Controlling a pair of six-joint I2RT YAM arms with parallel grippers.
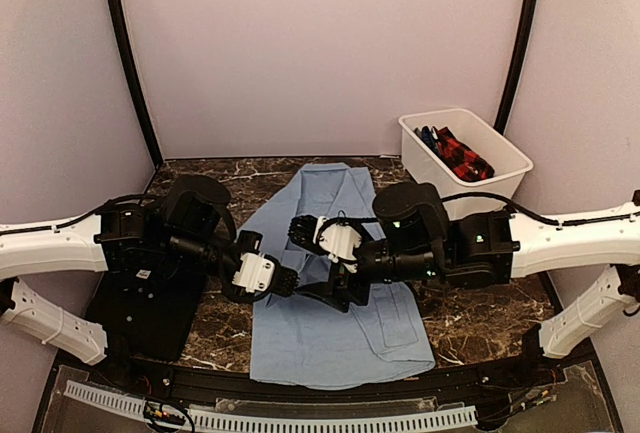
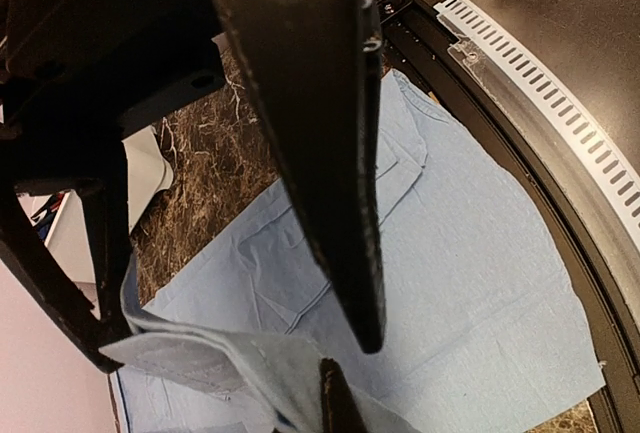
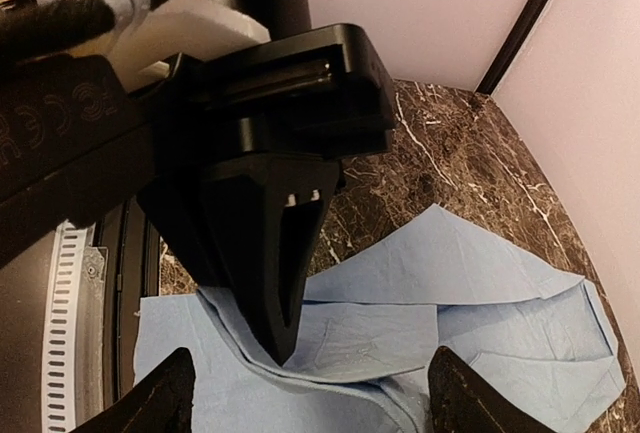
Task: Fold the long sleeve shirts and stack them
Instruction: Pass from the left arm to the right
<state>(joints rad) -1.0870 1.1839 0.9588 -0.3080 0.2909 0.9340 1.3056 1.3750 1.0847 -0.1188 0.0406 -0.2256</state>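
The blue shirt [image 1: 345, 348] lies mid-counter [image 1: 215, 331], seemingly part-folded. The left gripper [image 3: 283, 345] pinches a raised fold, and the right gripper [image 3: 315, 403] hovers spread beside it. Nothing is stacked yet. A checked shirt [image 1: 462, 158] waits in the bin [image 1: 420, 158] at 1 o'clock.

Left arm [image 1: 50, 243] and right arm [image 1: 585, 231] are just white shells, chunky black joints, thin black cables; left tool [image 1: 285, 281] is black-and-white.
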